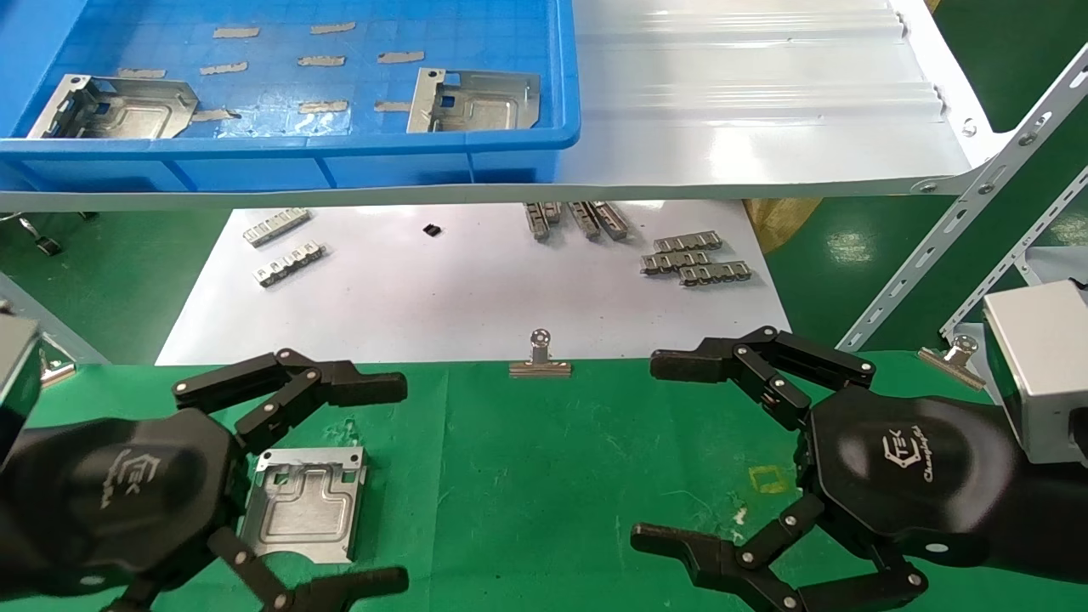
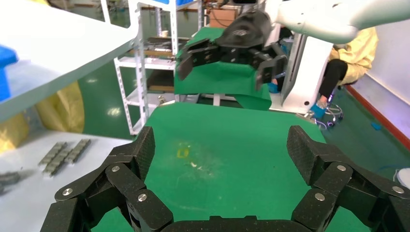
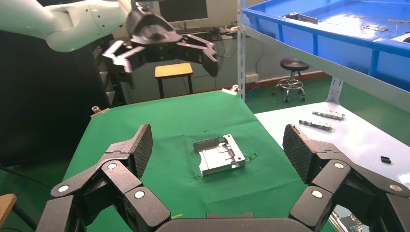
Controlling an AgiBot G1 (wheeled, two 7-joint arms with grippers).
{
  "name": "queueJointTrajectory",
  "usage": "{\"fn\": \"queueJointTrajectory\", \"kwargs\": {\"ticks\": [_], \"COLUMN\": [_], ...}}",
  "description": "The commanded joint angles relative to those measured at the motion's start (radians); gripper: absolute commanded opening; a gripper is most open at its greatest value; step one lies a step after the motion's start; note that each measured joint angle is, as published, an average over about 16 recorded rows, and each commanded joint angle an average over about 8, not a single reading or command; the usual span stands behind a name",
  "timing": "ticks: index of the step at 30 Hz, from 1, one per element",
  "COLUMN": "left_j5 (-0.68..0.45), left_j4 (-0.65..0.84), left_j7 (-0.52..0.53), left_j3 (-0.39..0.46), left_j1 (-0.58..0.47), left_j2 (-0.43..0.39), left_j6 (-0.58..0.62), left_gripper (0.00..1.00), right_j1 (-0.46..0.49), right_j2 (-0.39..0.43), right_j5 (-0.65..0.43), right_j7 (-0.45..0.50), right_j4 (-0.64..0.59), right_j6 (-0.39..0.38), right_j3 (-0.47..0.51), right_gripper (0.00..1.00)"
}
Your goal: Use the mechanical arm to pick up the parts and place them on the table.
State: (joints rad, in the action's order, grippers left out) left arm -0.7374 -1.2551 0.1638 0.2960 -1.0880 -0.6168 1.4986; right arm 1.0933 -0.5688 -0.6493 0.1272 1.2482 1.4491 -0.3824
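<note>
One stamped metal part [image 1: 304, 503] lay flat on the green-cloth table [image 1: 527, 476], at about 7 o'clock in the head view, as both arms of the robot hovered above the surface with fingers spread wide and nothing in them. The left gripper [image 1: 340, 484] hung directly over the part, its upper finger just beyond the plate's far edge and its lower finger past the near edge; the right wrist view showed that gripper [image 3: 164, 50] raised clear of the plate [image 3: 220, 155], not touching it. The right gripper [image 1: 671, 450] was positioned at roughly 4 o'clock in the head view, well apart from the plate, its fingers flanking a bare patch of cloth beside a small yellow square outline [image 1: 771, 478].

Two more parts remained in the blue tray [image 1: 289, 144] on the shelf at 11 o'clock: one [image 1: 115, 108] near the tray's left end, another [image 1: 476, 100] toward its right. Small flat strips [image 1: 321, 61] dotted the tray floor between them.

Below the shelf, at 12 o'clock from the table, a white sheet [image 1: 459, 297] carried clusters of small toothed metal strips [image 1: 693, 257]. A silver binder clip [image 1: 540, 357] was fastened at the far edge of the green cloth, and another [image 1: 956, 355] sat near the right wrist.
</note>
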Motion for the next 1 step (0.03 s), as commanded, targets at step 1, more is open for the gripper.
{"fn": "queueJointTrajectory", "kwargs": {"ticks": [1], "left_j5": [0.011], "left_j4": [-0.047], "left_j7": [0.035], "left_j3": [-0.026], "left_j1": [0.021], "left_j2": [0.009], "left_j6": [-0.003], "left_gripper": [1.00], "right_j1": [0.000], "right_j2": [0.000], "right_j5": [0.000], "right_j7": [0.000], "right_j4": [0.000], "right_j6": [0.000], "right_j3": [0.000], "right_gripper": [1.00]}}
